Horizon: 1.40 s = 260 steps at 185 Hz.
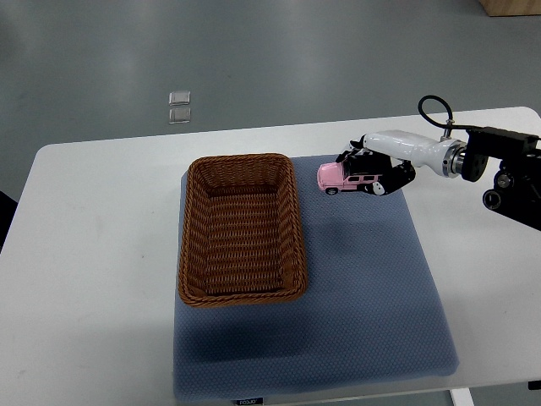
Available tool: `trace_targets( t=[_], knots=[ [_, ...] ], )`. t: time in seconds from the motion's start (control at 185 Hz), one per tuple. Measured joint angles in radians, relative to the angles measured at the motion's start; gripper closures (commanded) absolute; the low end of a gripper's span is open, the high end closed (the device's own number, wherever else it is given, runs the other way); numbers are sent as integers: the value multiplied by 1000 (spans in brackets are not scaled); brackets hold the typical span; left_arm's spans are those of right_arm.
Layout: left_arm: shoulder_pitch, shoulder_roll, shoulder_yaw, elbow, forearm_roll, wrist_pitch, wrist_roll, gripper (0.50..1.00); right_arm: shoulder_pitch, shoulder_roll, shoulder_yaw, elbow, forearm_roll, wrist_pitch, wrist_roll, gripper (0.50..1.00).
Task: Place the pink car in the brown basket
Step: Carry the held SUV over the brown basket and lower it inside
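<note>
grasping stage: pink car [342, 177] apparently gripped by right hand [380, 169] above mat, brown basket [241, 228] not yet reached.

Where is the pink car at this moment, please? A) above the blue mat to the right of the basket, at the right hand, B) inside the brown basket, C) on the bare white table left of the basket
A: the pink car is held above the blue mat just right of the brown basket, with the right hand closed around its rear; nothing lies inside the basket.
</note>
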Motion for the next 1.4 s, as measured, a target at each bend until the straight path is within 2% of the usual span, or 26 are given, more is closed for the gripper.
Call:
trace_targets(
  t=[0.227, 0.383, 0.555, 0.798, 0.96, 1.014, 1.062, 1.122, 1.219, 1.305, 1.402],
  knots=[
    [0, 0, -2, 0, 0, 0, 0, 500, 63, 16, 0, 0, 7, -2, 3, 1000],
    [0, 0, -2, 0, 0, 0, 0, 500, 116, 65, -1, -2, 30, -1, 4, 1000],
    [0, 0, -3, 0, 0, 0, 0, 500, 155, 191, -27, -22, 41, 0, 8, 1000],
    [1, 0, -6, 5, 0, 0, 0, 500, 166, 400, -62, -139, 36, -2, 15, 996],
    [2, 0, -7, 7, 0, 0, 0, 500, 165, 467, -104, -192, 35, -1, 15, 971],
    [3, 0, -7, 7, 0, 0, 0, 500, 163, 475, -111, -211, 35, -1, 15, 951],
    [3, 0, -7, 7, 0, 0, 0, 500, 161, 478, -114, -220, 35, 1, 15, 910],
    [3, 0, -6, 7, 0, 0, 0, 500, 156, 480, -115, -226, 34, 2, 15, 816],
    [3, 0, -5, 7, 0, 0, 0, 500, 142, 481, -116, -229, 34, 2, 12, 709],
    [3, 0, -5, 6, 0, 0, 0, 500, 130, 481, -116, -230, 34, 2, 11, 640],
    [3, 0, -4, 6, 0, 0, 0, 500, 123, 479, -114, -230, 34, 0, 10, 593]
  ],
)
